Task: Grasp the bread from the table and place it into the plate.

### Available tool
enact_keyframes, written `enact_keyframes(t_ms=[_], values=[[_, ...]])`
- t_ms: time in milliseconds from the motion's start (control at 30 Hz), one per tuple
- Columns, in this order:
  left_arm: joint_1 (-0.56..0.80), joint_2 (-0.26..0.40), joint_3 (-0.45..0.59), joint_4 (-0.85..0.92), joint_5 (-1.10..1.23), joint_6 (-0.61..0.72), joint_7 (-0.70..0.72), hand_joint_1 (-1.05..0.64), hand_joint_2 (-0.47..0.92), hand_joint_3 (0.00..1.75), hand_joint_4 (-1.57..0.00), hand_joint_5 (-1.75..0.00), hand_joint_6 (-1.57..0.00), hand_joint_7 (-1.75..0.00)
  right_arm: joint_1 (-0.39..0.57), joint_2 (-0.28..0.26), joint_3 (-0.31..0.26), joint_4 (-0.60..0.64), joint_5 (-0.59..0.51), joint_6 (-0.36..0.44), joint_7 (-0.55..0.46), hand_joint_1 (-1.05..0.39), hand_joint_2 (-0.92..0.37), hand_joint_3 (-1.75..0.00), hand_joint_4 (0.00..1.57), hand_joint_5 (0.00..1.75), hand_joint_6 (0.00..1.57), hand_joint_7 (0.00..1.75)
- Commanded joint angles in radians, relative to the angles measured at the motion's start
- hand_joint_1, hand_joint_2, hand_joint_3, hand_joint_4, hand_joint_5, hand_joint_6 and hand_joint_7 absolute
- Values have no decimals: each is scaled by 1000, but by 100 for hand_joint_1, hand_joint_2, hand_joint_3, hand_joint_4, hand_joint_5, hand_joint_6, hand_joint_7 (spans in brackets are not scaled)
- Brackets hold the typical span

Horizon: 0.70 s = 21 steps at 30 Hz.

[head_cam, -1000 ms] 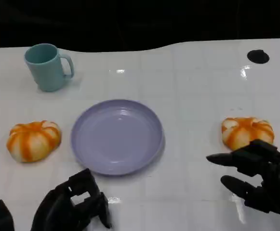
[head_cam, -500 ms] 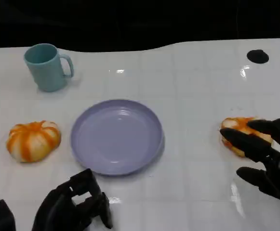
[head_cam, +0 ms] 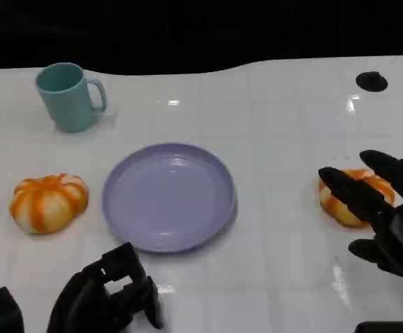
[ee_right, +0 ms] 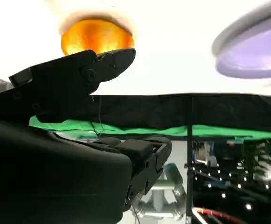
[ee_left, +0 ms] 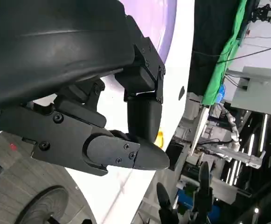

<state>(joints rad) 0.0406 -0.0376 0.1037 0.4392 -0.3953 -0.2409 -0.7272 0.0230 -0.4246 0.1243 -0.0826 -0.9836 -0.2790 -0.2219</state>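
The robot's right hand (head_cam: 385, 222) sits at the near right of the white tabletop (head_cam: 277, 125), its black fingers (head_cam: 350, 191) spread apart and reaching over the round orange-and-white striped bread roll (head_cam: 340, 205) that lies on the tabletop well to the right of the round lavender plastic plate (head_cam: 168, 196). The fingers overlap the roll in the head view, but nothing shows them closed on it; the hand looks open and holds nothing. In the right wrist view the roll (ee_right: 97, 35) shows just beyond the tip of one finger (ee_right: 102, 65), with the plate's rim (ee_right: 252, 51) off to the side.

A second, similar orange-and-white roll (head_cam: 47, 202) lies to the left of the plate, apart from it. The left hand (head_cam: 107, 295) rests low at the near left edge with its fingers curled in on nothing. A teal ceramic mug (head_cam: 68, 96) stands at the far left, and a small black round mark (head_cam: 371, 81) sits at the far right

The step in hand looks like the reach to grasp: the right hand is placed over the right-hand roll but has not closed. The next move calls for lowering the hand so the fingers wrap the roll's sides, closing gently on the soft crust, then lifting and carrying it leftward to set it inside the plate
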Motion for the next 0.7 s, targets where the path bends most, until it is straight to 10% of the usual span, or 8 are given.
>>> enact_keyframes(t_ms=[33, 700], values=[[-10, 7, 3, 6, -2, -7, 0, -65, 92, 22, -81, -175, -70, -157, -31, -20, 20, -9, -12, 48, 33, -20, -79, -1, 0, 36, 25, 1], [-14, 1, 7, 12, 0, -8, 5, -66, 92, 20, -80, -175, -71, -155, -313, -33, 179, 405, -50, 136, -56, -44, -79, 0, 0, 41, 27, 1]])
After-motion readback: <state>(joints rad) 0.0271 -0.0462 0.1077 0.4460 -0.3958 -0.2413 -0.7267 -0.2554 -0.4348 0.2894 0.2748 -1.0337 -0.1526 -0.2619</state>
